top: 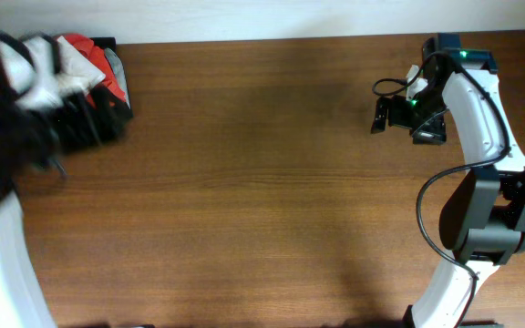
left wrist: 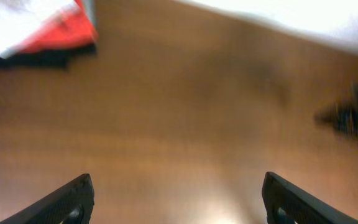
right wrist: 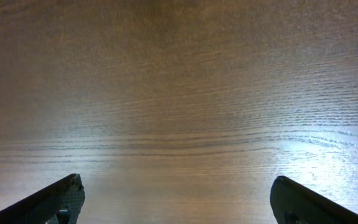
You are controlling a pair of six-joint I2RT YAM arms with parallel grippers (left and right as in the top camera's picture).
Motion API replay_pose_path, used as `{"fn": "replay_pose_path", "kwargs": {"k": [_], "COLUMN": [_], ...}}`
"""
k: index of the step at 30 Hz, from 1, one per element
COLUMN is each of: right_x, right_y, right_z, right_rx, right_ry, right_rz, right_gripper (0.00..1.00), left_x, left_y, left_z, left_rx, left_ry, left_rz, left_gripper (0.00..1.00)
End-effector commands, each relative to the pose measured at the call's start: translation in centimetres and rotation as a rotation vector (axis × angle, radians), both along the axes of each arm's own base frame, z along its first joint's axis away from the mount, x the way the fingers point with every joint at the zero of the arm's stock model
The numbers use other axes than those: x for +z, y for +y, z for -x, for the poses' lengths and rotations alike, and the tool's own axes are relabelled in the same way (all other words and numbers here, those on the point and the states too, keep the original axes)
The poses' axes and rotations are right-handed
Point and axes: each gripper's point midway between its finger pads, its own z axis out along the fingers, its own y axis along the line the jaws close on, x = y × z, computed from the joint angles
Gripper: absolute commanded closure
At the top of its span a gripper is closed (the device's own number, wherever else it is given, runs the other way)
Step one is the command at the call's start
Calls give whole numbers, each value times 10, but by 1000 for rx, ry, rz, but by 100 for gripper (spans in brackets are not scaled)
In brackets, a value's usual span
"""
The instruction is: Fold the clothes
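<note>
The white T-shirt (top: 42, 66) lies bunched on top of a pile at the far left corner of the bench (top: 244, 191). Directly under and beside it is a red shirt (top: 97, 56), and dark garments (top: 98, 118) form the bottom and near side of the pile. No print can be made out on the white cloth.

The left arm (top: 3, 246) is blurred in the overhead view, and its dark upper part overlaps the pile's left side. From the left wrist view, the left claw (left wrist: 178, 182) is released. Its two fingers (left wrist: 67, 199) are spread wide with only bare wood between them, and the pile sits ahead and to the left, well apart from the fingertips. The view is smeared.

The right arm (top: 481, 137) stands across the bench, far from the pile. The right claw (right wrist: 178, 182) is also released. Its fingers (right wrist: 55, 199) are wide apart above bare wood grain and grasp nothing.
</note>
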Motion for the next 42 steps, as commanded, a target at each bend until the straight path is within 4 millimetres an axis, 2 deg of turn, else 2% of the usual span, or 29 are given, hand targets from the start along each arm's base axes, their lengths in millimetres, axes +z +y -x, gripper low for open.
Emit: {"fn": "replay_pose_path", "kwargs": {"k": [1,3,4,7,8,11,17,20,22,23,25,27,29,31,34,38,42], "right_x": [-2,-2,-2,-2,-2,-2,-2,-2,-2,-2,-2,-2,-2,-2,-2,-2,-2], "right_y": [2,2,2,2,2,2,2,2,2,2,2,2,2,2,2,2,2], "right_z": [1,1,1,1,1,1,1,1,1,1,1,1,1,1,1,1,1], "right_rx": [-1,-1,-1,-1,-1,-1,-1,-1,-1,-1,-1,-1,-1,-1,-1,-1,-1], "right_ry": [8,8,8,8,8,8,8,8,8,8,8,9,8,8,8,9,8], "right_rz": [-7,-6,-7,-7,-6,-7,-7,-7,-6,-7,-7,-7,-7,-7,-7,-7,-7], "right_gripper": [1,1,1,1,2,1,1,1,1,1,1,1,1,1,1,1,1], "left_x": [-45,-76,-100,-159,-172,-192,-195,-180,-152,-148,-161,-187,-200,-204,-209,-216,-205], "left_y": [-43,-55,-59,-56,-54,-52,-53,-58,-65,-64,-56,-56,-52,-47,-46,-31,-29], "left_z": [48,66,81,120,127,139,139,95,51,45,56,80,88,86,78,61,55], "left_rx": [-133,-159,-178,-194,-193,-190,-187,-194,-263,-269,-252,-269,-258,-276,-417,-331,-293], "left_ry": [111,197,277,522,578,663,666,372,12,-95,-190,-186,-192,-287,-531,-798,-993], "left_rz": [-15,-1,-7,-37,-42,-51,-41,-41,-70,-77,-76,-50,-57,-102,-264,-353,-399], "left_gripper": [1,1,1,1,1,1,1,1,1,1,1,1,1,1,1,1,1]}}
